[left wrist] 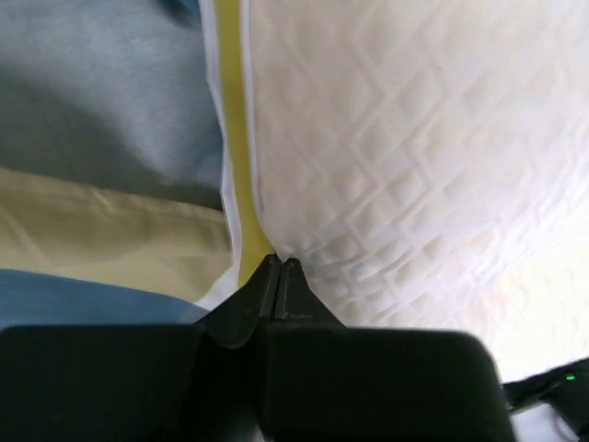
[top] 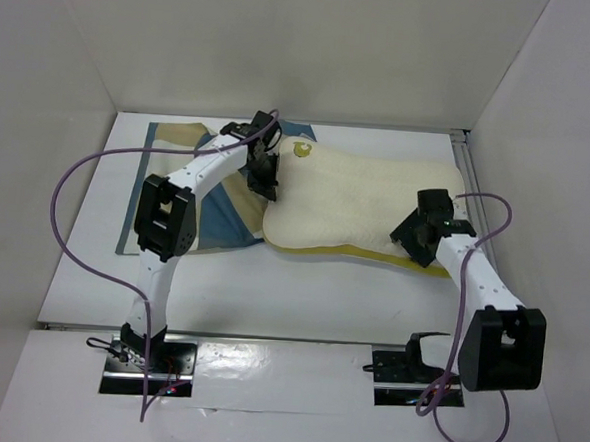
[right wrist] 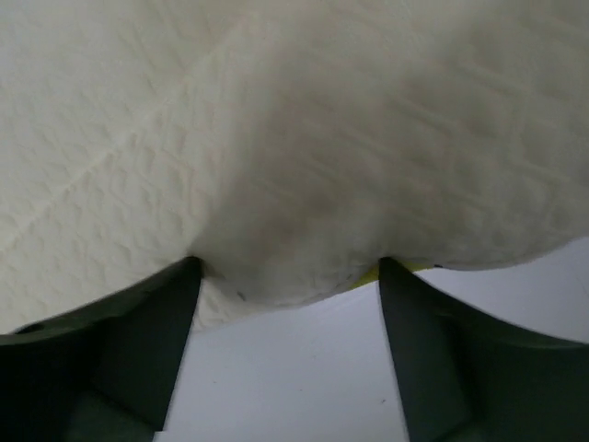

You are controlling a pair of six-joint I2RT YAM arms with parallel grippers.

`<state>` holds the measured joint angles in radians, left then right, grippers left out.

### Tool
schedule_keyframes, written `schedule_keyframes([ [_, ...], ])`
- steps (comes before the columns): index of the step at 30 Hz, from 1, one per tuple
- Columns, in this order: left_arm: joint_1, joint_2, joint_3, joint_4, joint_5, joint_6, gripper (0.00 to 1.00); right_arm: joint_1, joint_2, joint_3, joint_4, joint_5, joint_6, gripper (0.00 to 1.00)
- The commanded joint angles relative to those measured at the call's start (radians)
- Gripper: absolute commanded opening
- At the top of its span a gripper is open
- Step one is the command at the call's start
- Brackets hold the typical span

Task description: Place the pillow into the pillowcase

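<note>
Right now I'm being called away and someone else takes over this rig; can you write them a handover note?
Left pincer: shut on the pillow at its yellow-edged left end, beside the colour-blocked pillowcase.
Right pincer: open, jaws straddling the pillow's near right edge.
Pillowcase lies flat at the far left of the table; the pillow lies across the middle, not visibly inside.
Done: left grip. Left to do: close the right pincer, feed the pillow into the pillowcase.

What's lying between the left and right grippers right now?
Only the pillow, spanning from the left gripper to the right gripper; the top view shows it.
</note>
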<state>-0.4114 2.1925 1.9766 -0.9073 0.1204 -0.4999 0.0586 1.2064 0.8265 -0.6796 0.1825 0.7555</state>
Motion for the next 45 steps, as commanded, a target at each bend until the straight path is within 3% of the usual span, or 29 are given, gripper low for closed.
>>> schedule_keyframes([
  [1,-0.009,0.007,0.027,0.033,0.074,-0.006,0.0,-0.013,0.073,-0.026,0.257,-0.123,0.048,0.63],
  [2,-0.009,-0.003,0.037,0.024,0.074,-0.006,0.0,-0.013,0.122,-0.008,0.279,-0.123,0.057,0.39],
  [3,-0.009,-0.02,0.047,0.024,0.09,-0.006,0.0,-0.013,0.14,0.015,0.291,-0.104,0.045,0.0],
  [9,0.002,-0.076,0.203,0.024,0.111,0.003,0.0,-0.022,0.075,0.303,0.319,0.052,-0.054,0.0],
  [14,0.031,-0.088,0.284,0.045,0.159,-0.029,0.0,-0.022,0.035,0.454,0.304,0.052,-0.143,0.0],
  [18,0.031,-0.108,0.245,0.054,0.17,-0.02,0.0,-0.022,-0.001,0.34,0.295,0.064,-0.159,0.0],
  [22,0.031,-0.108,0.089,0.054,0.196,0.021,0.03,-0.031,0.008,0.102,0.31,0.031,-0.159,0.0],
  [23,0.031,-0.096,0.088,0.029,0.196,0.03,0.08,-0.031,0.039,0.088,0.296,0.008,-0.159,0.1],
  [24,0.031,-0.086,0.077,0.003,0.174,0.044,0.13,-0.031,0.05,0.079,0.287,-0.027,-0.159,0.5],
  [25,0.031,-0.086,0.067,-0.042,0.159,0.044,0.21,-0.031,0.05,0.066,0.304,-0.063,-0.159,0.64],
  [26,0.02,-0.106,0.051,-0.051,0.131,0.053,0.45,0.013,0.039,0.057,0.319,-0.107,-0.159,0.73],
  [27,0.02,-0.129,0.029,-0.051,0.045,0.054,0.52,0.045,0.029,0.057,0.348,-0.107,-0.148,0.86],
  [28,0.01,-0.196,-0.032,-0.051,-0.008,0.032,0.54,0.082,0.019,0.057,0.36,-0.097,-0.148,0.91],
  [31,0.01,-0.304,-0.157,-0.051,-0.181,-0.062,0.59,0.233,0.047,0.124,0.359,-0.017,-0.175,1.0],
  [33,0.02,-0.391,-0.301,-0.083,-0.26,-0.153,0.6,0.333,0.128,0.224,0.341,0.011,-0.205,1.0],
  [37,0.068,-0.514,-0.609,-0.03,-0.252,-0.366,0.6,0.53,0.326,0.419,0.287,0.099,-0.3,1.0],
  [38,0.101,-0.558,-0.748,0.032,-0.252,-0.417,0.63,0.625,0.463,0.547,0.229,0.144,-0.367,1.0],
  [43,0.18,-0.58,-0.867,0.085,-0.242,-0.44,0.63,0.728,0.646,0.73,0.114,0.251,-0.389,1.0],
  [45,0.193,-0.599,-0.877,0.125,-0.223,-0.428,0.63,0.728,0.647,0.731,0.077,0.308,-0.354,1.0],
])
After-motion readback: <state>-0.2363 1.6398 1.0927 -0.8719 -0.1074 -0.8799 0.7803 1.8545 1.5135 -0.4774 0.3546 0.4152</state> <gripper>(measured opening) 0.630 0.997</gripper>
